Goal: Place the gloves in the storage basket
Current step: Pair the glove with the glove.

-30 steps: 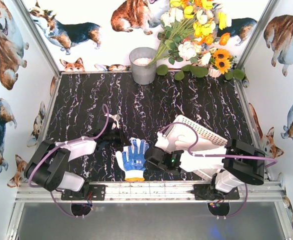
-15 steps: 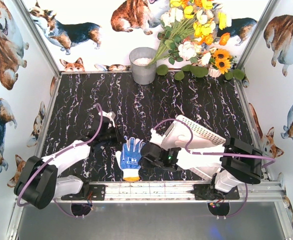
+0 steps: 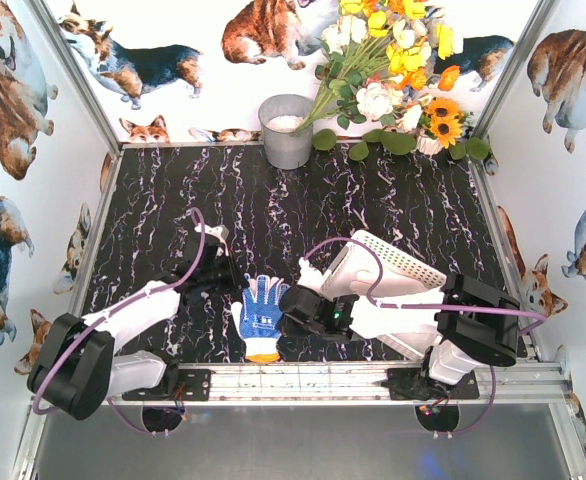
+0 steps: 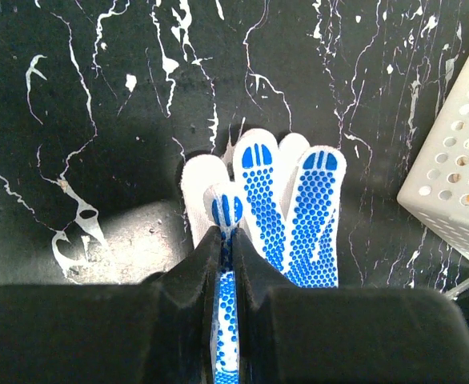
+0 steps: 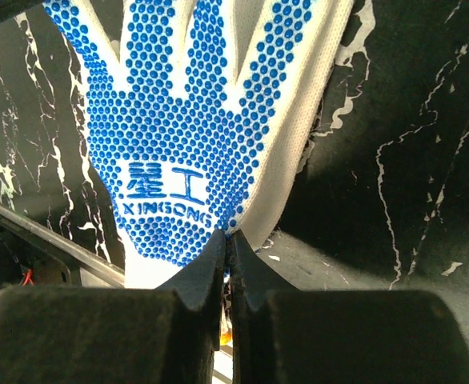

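Observation:
Two white knit gloves lie stacked near the table's front edge, the top one palm up with a blue-dotted palm and an orange cuff. My left gripper [image 3: 236, 293] is shut on one of its dotted fingers, which runs between the jaws [image 4: 228, 234] while the other fingers of the gloves [image 4: 292, 204] lie flat beyond. My right gripper [image 3: 284, 314] is shut on the gloves' side edge at the base of the palm [image 5: 228, 240], with the printed palm of the top glove [image 5: 186, 120] spread ahead of it. The white perforated storage basket [image 3: 398, 262] sits tilted just right of the gloves, partly under my right arm; its corner [image 4: 458, 184] shows in the left wrist view.
A grey metal bucket [image 3: 286, 130] stands at the back of the table, with a bunch of artificial flowers [image 3: 398, 70] to its right. Metal rails [image 3: 303, 380] run along the near edge, right below the gloves' cuffs. Printed walls close in both sides.
My left arm, already at the gloves, has moved slightly left and closed on a finger. My right gripper has moved left and closed on the gloves' edge. The gloves have shifted slightly left.

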